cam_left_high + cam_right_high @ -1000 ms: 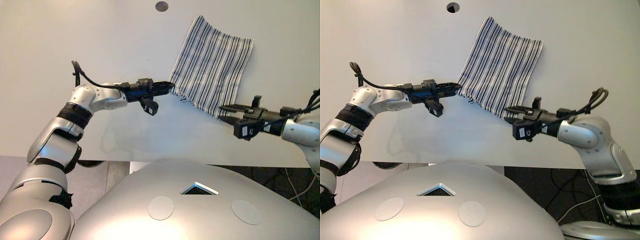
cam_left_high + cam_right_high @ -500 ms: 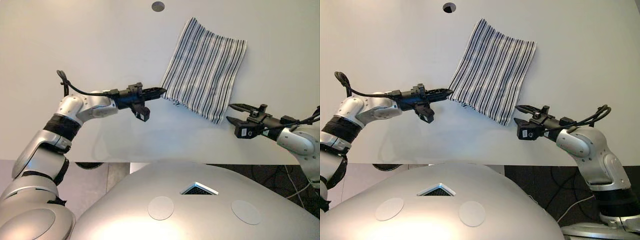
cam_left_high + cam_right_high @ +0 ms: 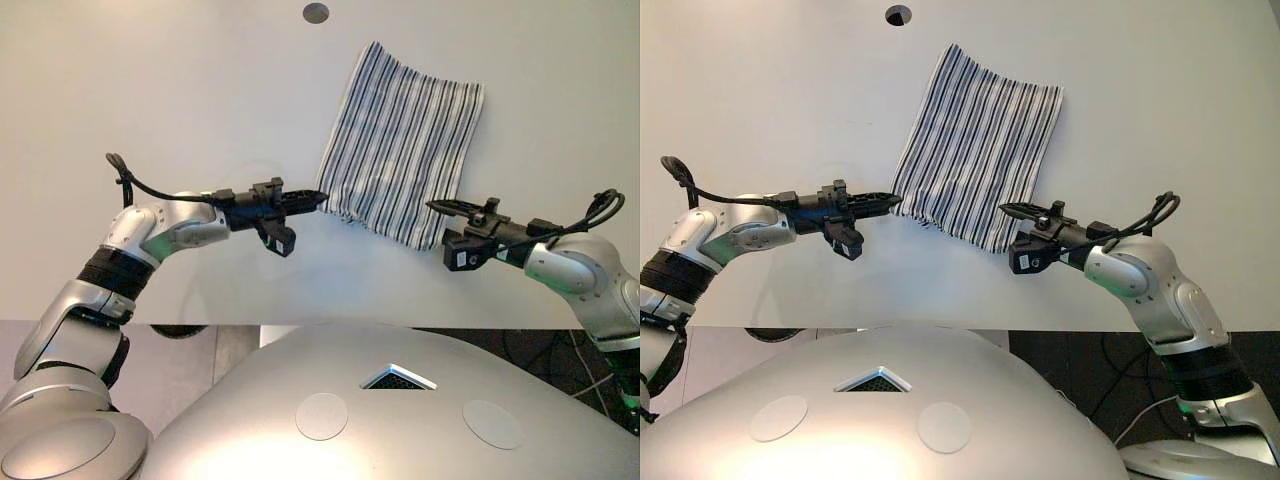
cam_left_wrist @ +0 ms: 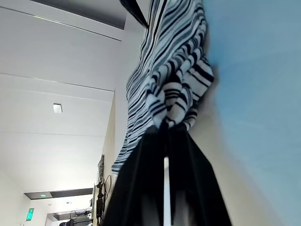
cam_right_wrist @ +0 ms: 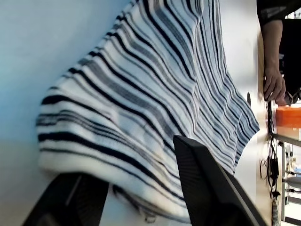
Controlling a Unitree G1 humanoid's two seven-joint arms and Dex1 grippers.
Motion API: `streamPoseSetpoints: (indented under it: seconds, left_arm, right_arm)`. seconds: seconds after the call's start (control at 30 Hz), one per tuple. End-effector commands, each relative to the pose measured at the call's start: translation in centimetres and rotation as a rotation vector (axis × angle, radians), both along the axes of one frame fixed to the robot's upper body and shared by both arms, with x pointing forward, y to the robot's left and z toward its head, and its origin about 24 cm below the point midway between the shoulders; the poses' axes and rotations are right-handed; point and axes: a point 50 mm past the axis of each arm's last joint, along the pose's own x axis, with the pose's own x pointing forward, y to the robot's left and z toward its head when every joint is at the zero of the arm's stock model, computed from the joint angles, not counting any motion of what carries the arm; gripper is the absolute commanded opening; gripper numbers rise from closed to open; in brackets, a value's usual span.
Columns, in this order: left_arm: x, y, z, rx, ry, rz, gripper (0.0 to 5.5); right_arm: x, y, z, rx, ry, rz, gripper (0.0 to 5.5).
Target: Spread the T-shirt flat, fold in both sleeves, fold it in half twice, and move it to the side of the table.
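The striped T-shirt [image 3: 400,140] lies folded into a compact rectangle on the white table [image 3: 150,80], right of centre. My left gripper [image 3: 318,197] is at its near left corner, shut on bunched fabric [image 4: 176,101]. At the shirt's near right corner is my right gripper [image 3: 437,209]. It is open, and its fingers [image 5: 207,188] straddle the thick folded edge [image 5: 94,122] without closing on it.
A round cable hole [image 3: 316,12] sits at the far side of the table, left of the shirt. The table's near edge [image 3: 300,322] runs just below both arms. Bare tabletop stretches to the left of the shirt.
The left gripper drew back to the left, and the shirt slid a little leftward with it. The right gripper, which had pulled away to the right, came back to the shirt's near right corner.
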Motion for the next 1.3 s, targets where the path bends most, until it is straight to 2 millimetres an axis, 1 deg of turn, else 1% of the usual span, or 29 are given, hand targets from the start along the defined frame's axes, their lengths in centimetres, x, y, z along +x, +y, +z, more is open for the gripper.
streamPoseSetpoints:
  seconds: [0.03, 0.17, 0.23, 0.27, 0.3, 0.43, 0.57, 0.6, 0.7, 0.8, 0.9, 0.93, 1.03, 1.13, 1.2, 1.3]
  left_arm:
    - [0.0, 0.4, 0.6, 0.008, 0.009, 0.014, 0.00]
    - [-0.1, 0.4, 0.8, 0.001, 0.019, 0.016, 0.00]
    - [-0.1, 0.5, 1.0, -0.005, 0.019, 0.022, 0.00]
    - [-0.1, 0.5, 1.1, -0.007, 0.020, 0.024, 0.00]
    - [0.0, 0.5, 1.2, -0.011, 0.021, 0.027, 0.00]
    - [0.2, 0.6, 1.4, -0.030, 0.027, 0.042, 0.00]
    - [0.4, 0.6, 1.6, -0.053, 0.046, 0.058, 0.00]
    - [0.4, 0.6, 1.7, -0.057, 0.052, 0.061, 0.00]
    - [0.2, 0.6, 1.6, -0.065, 0.081, 0.062, 0.00]
    - [-0.3, 0.6, 1.8, -0.099, 0.127, 0.070, 0.00]
    - [-0.7, 1.0, 2.4, -0.118, 0.159, 0.086, 0.00]
    - [-1.1, 1.4, 2.5, -0.113, 0.189, 0.090, 0.00]
    - [-3.1, 2.6, 4.0, -0.142, 0.316, 0.090, 0.00]
    - [-4.5, 3.5, 6.4, -0.220, 0.390, 0.084, 0.00]
    - [-5.3, 3.9, 7.8, -0.255, 0.421, 0.068, 0.00]
    - [-6.4, 3.9, 9.3, -0.304, 0.443, 0.044, 0.00]
  right_arm:
    - [-0.4, -0.7, -2.0, -0.062, 0.101, -0.014, 2.36]
    - [0.4, -0.7, -2.3, -0.061, 0.111, -0.015, 2.36]
    - [0.6, -1.0, -2.4, -0.068, 0.119, -0.018, 2.08]
    - [0.6, -1.1, -2.4, -0.071, 0.122, -0.019, 1.81]
    - [0.7, -1.1, -2.4, -0.072, 0.123, -0.018, 1.71]
    - [0.8, -0.7, -2.2, -0.045, 0.119, 0.000, 0.89]
    - [1.0, -0.5, -2.0, -0.033, 0.112, 0.011, 0.27]
    - [1.0, -0.5, -2.0, -0.030, 0.111, 0.014, 0.20]
    - [0.8, -0.5, -1.6, -0.012, 0.124, 0.025, 0.15]
    - [1.3, -0.9, -0.8, 0.001, 0.108, 0.000, 0.15]
    - [0.9, -1.6, 0.5, 0.023, 0.127, -0.022, 0.15]
    - [0.6, -1.8, 1.2, 0.041, 0.134, -0.026, 0.15]
    - [-0.4, -2.3, 3.0, 0.096, 0.160, -0.032, 0.15]
    - [-1.5, -2.6, 3.6, 0.118, 0.184, -0.035, 0.15]
    - [-2.2, -2.5, 4.0, 0.141, 0.197, -0.027, 0.15]
    - [-2.8, -2.5, 5.1, 0.174, 0.198, -0.010, 0.15]
